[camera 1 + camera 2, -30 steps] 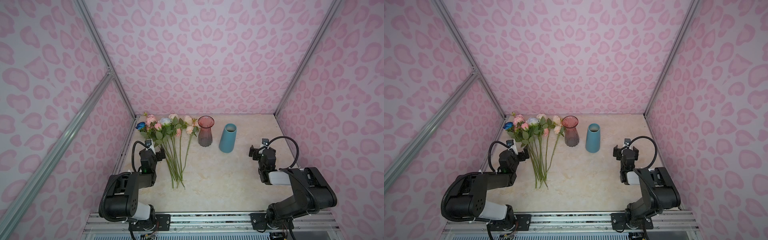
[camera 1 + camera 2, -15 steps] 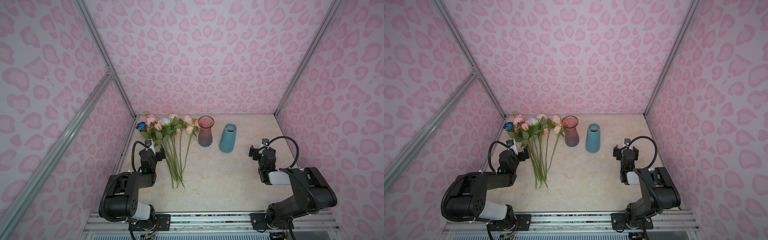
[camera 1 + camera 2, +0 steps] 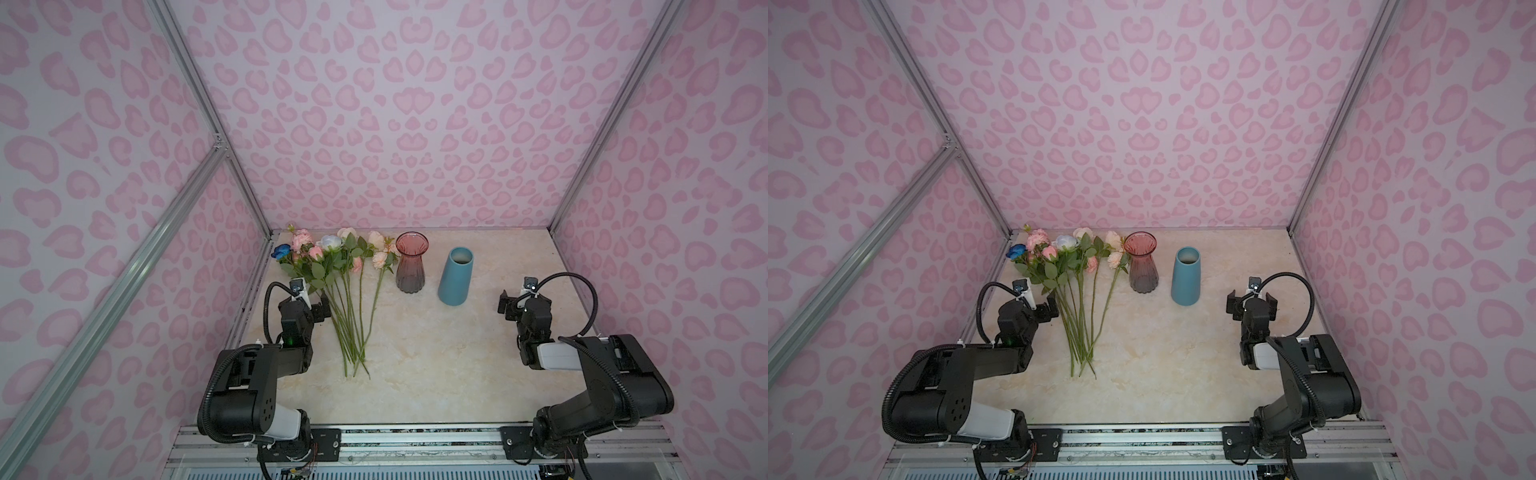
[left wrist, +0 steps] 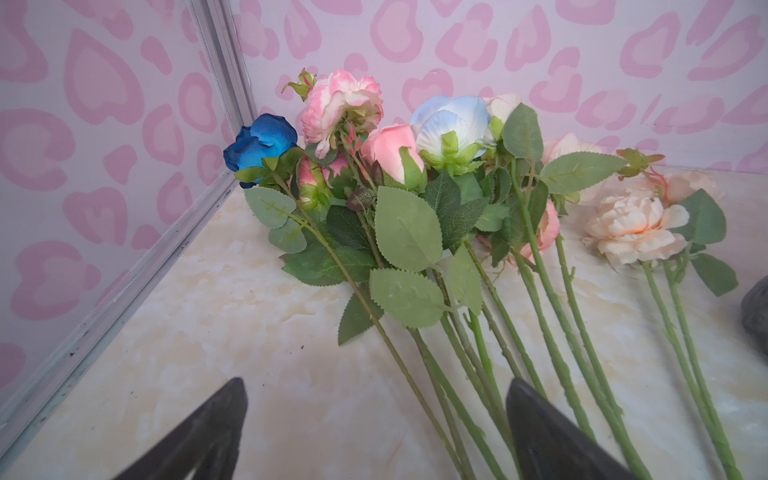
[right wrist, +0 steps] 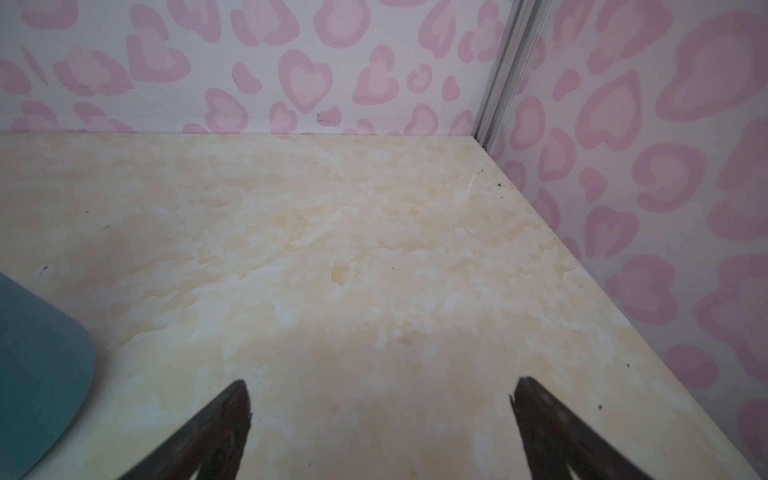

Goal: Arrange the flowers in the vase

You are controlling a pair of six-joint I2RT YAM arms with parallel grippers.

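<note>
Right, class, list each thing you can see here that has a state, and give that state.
flowers, lying flat on the table, none in a vase
pink glass vase, upright, no flowers in it
blue vase, upright, no flowers in it
left gripper, open, holding nothing, beside the flowers
right gripper, open, holding nothing

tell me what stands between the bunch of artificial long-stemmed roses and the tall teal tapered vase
The pink ribbed glass vase stands upright between the roses and the teal vase, as both top views show.
</note>
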